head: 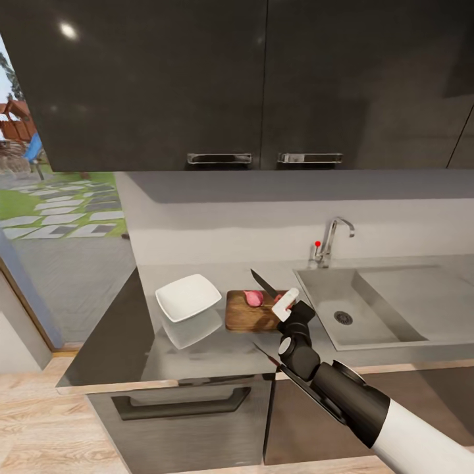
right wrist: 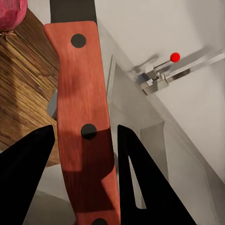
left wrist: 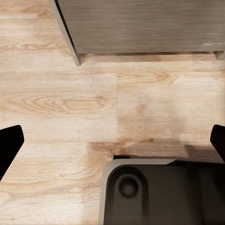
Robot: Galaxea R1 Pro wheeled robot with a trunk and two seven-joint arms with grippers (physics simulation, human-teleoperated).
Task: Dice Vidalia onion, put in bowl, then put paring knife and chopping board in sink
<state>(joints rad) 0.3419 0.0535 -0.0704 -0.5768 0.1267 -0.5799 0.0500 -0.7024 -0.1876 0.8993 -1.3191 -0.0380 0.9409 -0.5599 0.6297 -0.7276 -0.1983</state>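
The right gripper is closed on the red-and-black handle of the paring knife, its two dark fingers pressed against either side of the handle in the right wrist view. The dark blade points up and away from the gripper, its tip above the Vidalia onion. The onion, whole and pinkish, rests on the chopping board, near the board's far edge. The board lies flat on the table, between the bowl and the sink. The white bowl sits just beside the board's left end and holds nothing visible. The sink lies just beside the board's right end, with the chrome tap and its red knob at the basin's far edge. The right arm reaches in from the lower right. The left gripper hangs with its fingertips spread wide apart, holding nothing, over the wooden floor near a grey cabinet base.
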